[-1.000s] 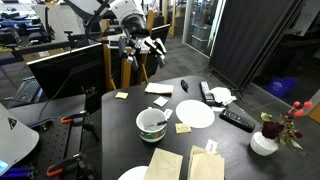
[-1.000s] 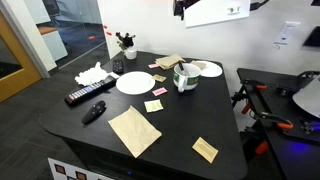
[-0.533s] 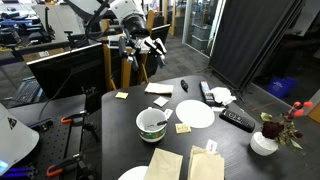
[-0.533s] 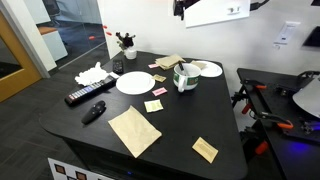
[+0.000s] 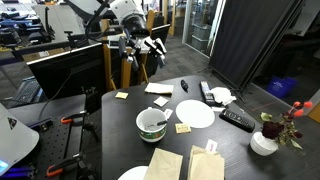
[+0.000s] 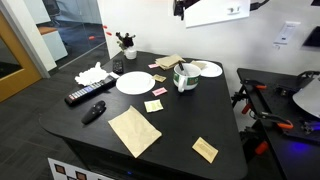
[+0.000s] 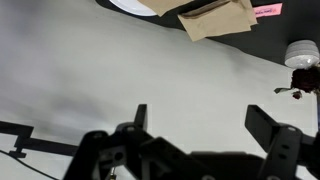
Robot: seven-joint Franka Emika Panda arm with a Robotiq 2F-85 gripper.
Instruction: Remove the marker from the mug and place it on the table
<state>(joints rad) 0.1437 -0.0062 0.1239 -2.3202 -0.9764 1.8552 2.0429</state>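
In an exterior view my arm is folded up high behind the far edge of the table (image 5: 118,122). My gripper (image 5: 152,46) hangs in the air at about 12 o'clock from the mug (image 5: 151,125), well apart from it. The marker (image 5: 157,122) shows as a thin dark line inside the mug. A white plate (image 5: 195,114) lies at 2 o'clock from the mug, and a yellow sweetener packet (image 5: 183,128) sits just beside the mug at 3 o'clock. If anything is written on the packet, it is too small to read.

In the exterior view from across the table, the mug (image 6: 186,76) stands at 3 o'clock from a plate (image 6: 133,82). A remote control (image 6: 85,96) lies at 8 o'clock from that plate. Only a dark bit of my gripper (image 6: 180,9) shows at the top edge.

In the wrist view my fingers (image 7: 140,117) are spread wide with nothing between them, against a pale wall. At 1 o'clock are brown paper napkins (image 7: 220,15) on the table's edge, and the vase (image 7: 301,54) is at 3 o'clock.
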